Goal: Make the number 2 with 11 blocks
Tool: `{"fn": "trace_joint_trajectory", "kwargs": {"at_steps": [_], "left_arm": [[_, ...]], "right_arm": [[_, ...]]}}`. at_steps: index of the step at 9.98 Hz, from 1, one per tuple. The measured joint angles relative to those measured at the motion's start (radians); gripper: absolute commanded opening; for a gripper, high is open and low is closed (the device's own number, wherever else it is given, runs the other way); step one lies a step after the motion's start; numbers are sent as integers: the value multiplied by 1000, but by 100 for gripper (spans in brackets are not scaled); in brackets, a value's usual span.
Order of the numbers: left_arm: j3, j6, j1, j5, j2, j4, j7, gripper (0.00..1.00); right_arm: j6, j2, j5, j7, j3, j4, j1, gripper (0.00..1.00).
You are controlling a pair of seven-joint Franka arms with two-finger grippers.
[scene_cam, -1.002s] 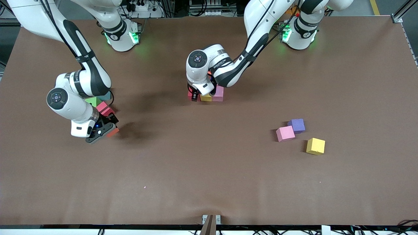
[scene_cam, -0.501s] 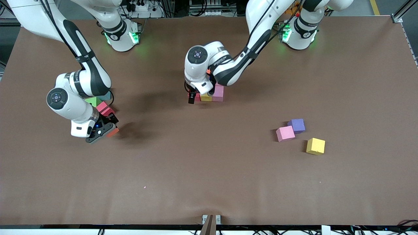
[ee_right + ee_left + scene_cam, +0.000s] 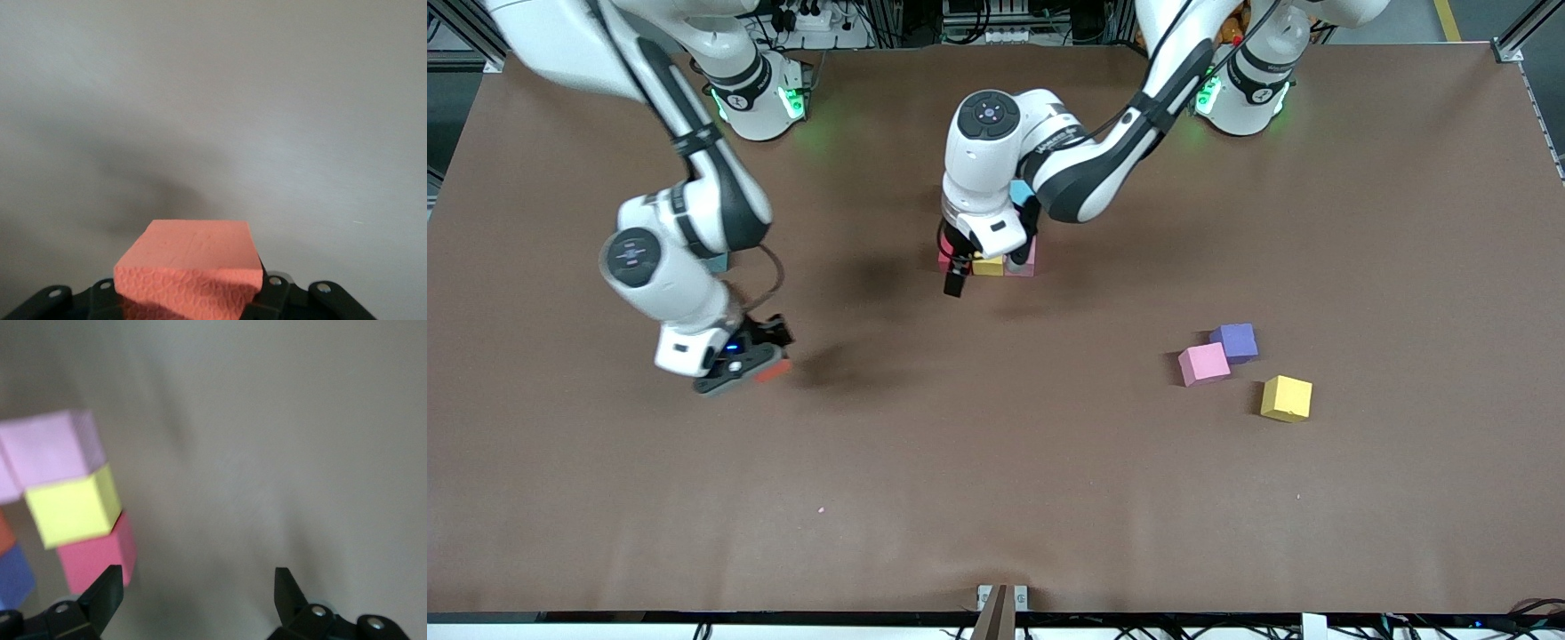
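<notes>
Your left gripper (image 3: 966, 277) stood released and empty, fingers spread, lifted off the row it had been working at a second before. That row, a red cube (image 3: 100, 557), a yellow cube (image 3: 72, 507) and a pink cube (image 3: 53, 447) touching side by side, sat near the middle of the bench, closer to the robots' edge than to the camera's edge. In the left wrist view an orange and a blue cube edge showed just beside them, so the number 2 (image 3: 989, 260) was only partly built, by my reading.

Your right gripper (image 3: 749, 366) was clenched on an orange block (image 3: 190, 267), and it had risen and swung away from the cluster at the right arm's end, now carried over bare bench. A teal cube (image 3: 716, 261) peeked out by that arm.

Three loose cubes, pink (image 3: 1203, 363), purple (image 3: 1235, 341) and yellow (image 3: 1287, 397), waited toward the left arm's end. You likely had the orange block heading for the figure next.
</notes>
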Motion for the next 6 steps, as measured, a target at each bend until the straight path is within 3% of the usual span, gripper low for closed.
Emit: {"fn": "trace_joint_trajectory", "kwargs": {"at_steps": [6], "left_arm": [[4, -104, 272, 10, -51, -2, 671, 100]], "right_arm": [[2, 91, 2, 623, -1, 72, 268, 32]]}}
